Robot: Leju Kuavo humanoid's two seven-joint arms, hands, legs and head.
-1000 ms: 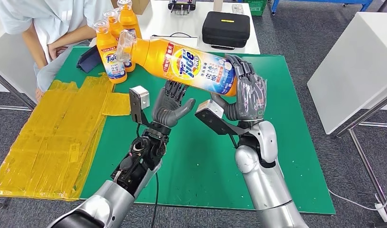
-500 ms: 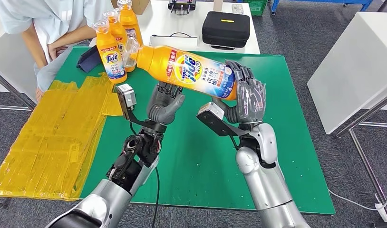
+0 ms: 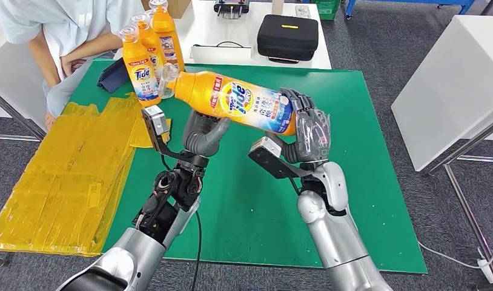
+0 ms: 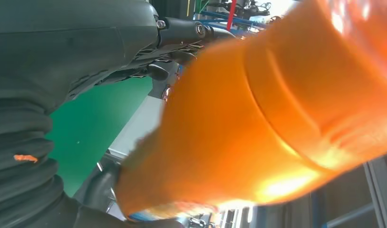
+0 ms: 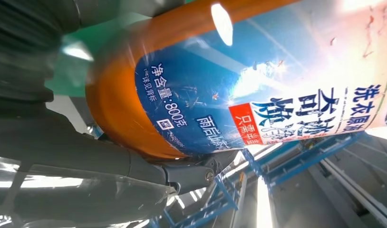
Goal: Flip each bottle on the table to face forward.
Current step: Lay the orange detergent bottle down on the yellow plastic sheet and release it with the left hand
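Orange plastic, the bottle lay tilted above the green desk, its base gripped by the right hand, the left hand cupped beneath. Its cap neared the three standing bottles; a swing might topple them.

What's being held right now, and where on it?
One orange bottle, lying sideways above the table. The right hand grips its base end; the left hand is under the body near the neck, open.
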